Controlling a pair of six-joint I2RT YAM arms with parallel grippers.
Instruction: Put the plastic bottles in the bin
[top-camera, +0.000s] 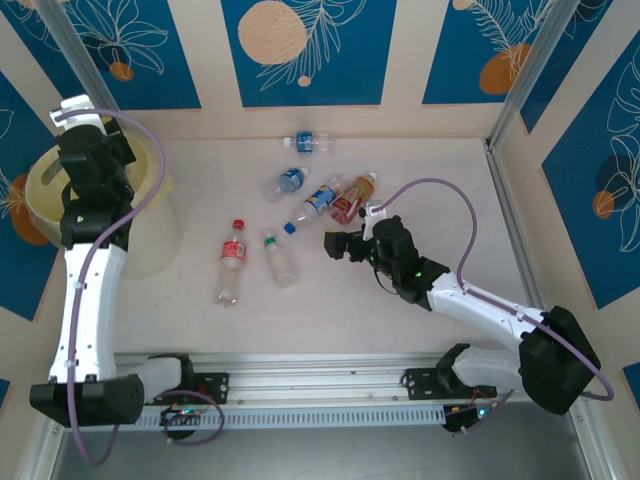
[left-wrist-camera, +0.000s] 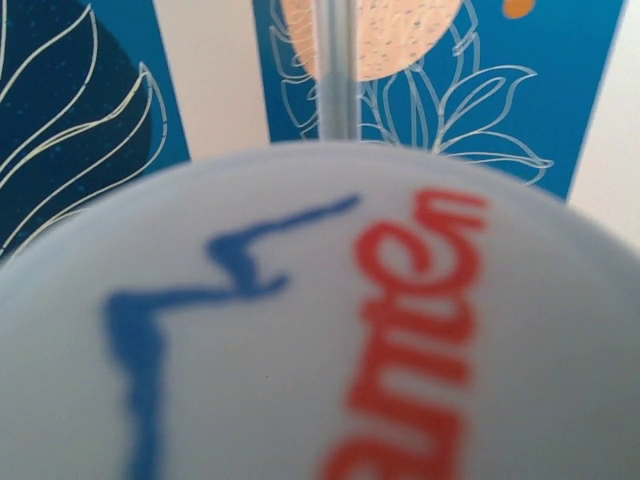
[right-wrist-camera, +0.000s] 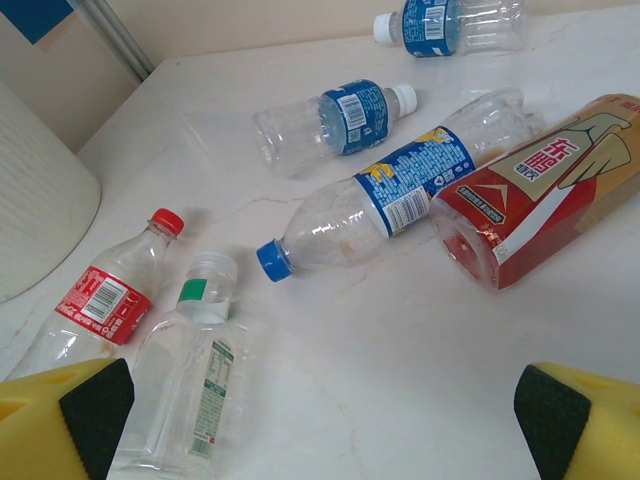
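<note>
Right fingers (right-wrist-camera: 70, 420): spread wide apart with nothing between them, held low over the worktop (right-wrist-camera: 400, 340).
Nearest bottle: the green-banded bottle (right-wrist-camera: 200, 370) is laid on its side just ahead of the fingers, with the red-capped bottle (right-wrist-camera: 110, 300) close beside it.
Risk at the pick: both bottles are round and lying flat, so a roll is likely if one is nudged by a pad before the close. With the two so near each other, both could be caught, or one pushed off under the other.
Middle cluster: the blue-capped bottle (right-wrist-camera: 385, 195) is resting against the red-and-orange bottle (right-wrist-camera: 540, 190). If either is lifted, the other is likely to be shifted or spun.
Farther bottles: a white-capped blue-labelled bottle (right-wrist-camera: 340, 120) and the far bottle (right-wrist-camera: 450, 20) are lying apart, nearer the back wall.
Material: thin clear plastic is judged easy to crush and slippery, so a bottle could be squeezed out of the grip.
Left fingers (top-camera: 95, 160): closed. The white-labelled bottle (left-wrist-camera: 320, 330), printed in blue and red, is pressed close to the left wrist lens and is judged to be clamped.
Bin (top-camera: 35, 185): standing at the far left of the worktop, with the left fingers held above its mouth.
Risk at the drop: how squarely the bottle sits over the opening cannot be told. If released off-centre, it could strike the rim and fall outside.
</note>
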